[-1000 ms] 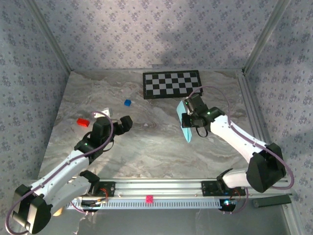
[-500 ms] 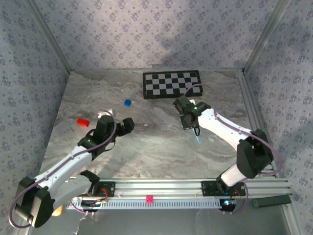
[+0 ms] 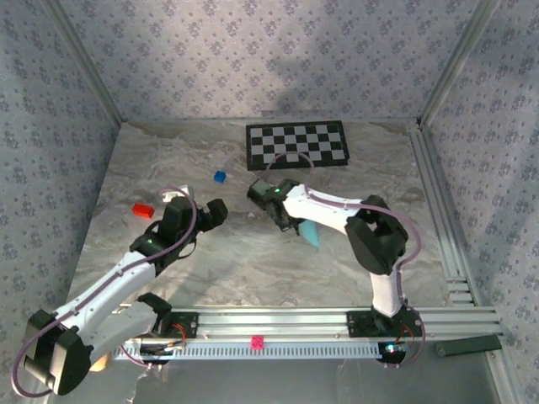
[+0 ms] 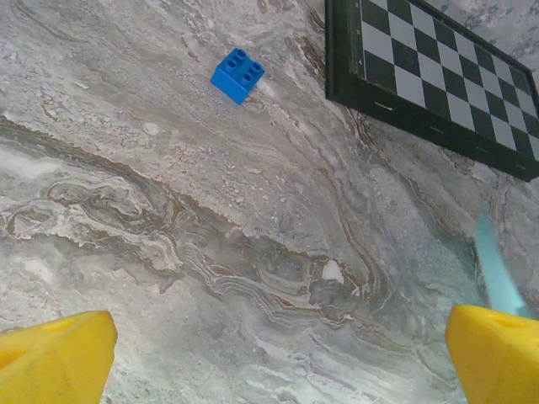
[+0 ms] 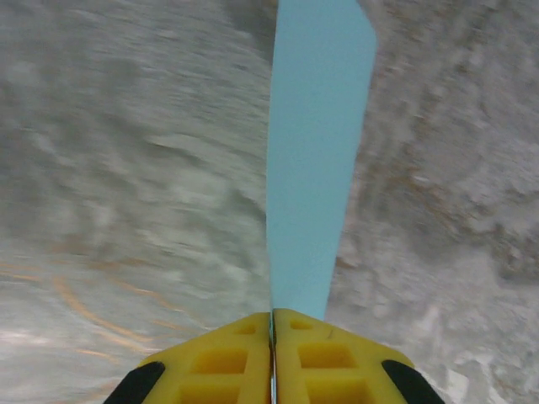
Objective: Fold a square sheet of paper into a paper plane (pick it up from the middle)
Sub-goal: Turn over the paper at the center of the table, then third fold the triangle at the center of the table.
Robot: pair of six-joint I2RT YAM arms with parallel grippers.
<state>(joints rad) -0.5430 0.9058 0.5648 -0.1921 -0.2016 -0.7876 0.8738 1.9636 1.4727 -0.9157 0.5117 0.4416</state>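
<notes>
The light-blue sheet of paper is not yet folded into a paper plane. My right gripper (image 5: 271, 324) is shut on its near end, and the sheet sticks out forward from the closed yellow jaws above the marble table. From above, the right gripper (image 3: 295, 222) is at the table's middle with the paper slanting down to its right. My left gripper (image 3: 216, 210) stands open with nothing in it, left of the sheet. Its yellow fingertips (image 4: 52, 360) sit wide apart, and the paper stands just above the right one.
A black-and-white checkerboard (image 3: 296, 144) lies at the back of the table. A small blue brick (image 3: 220, 177) sits behind the left gripper and a red brick (image 3: 142, 209) to its left. An aluminium rail (image 3: 438, 210) runs along the right edge.
The right arm has swung left across the table, carrying the paper from the right side to the middle, close to the left gripper. The left arm has barely moved.
</notes>
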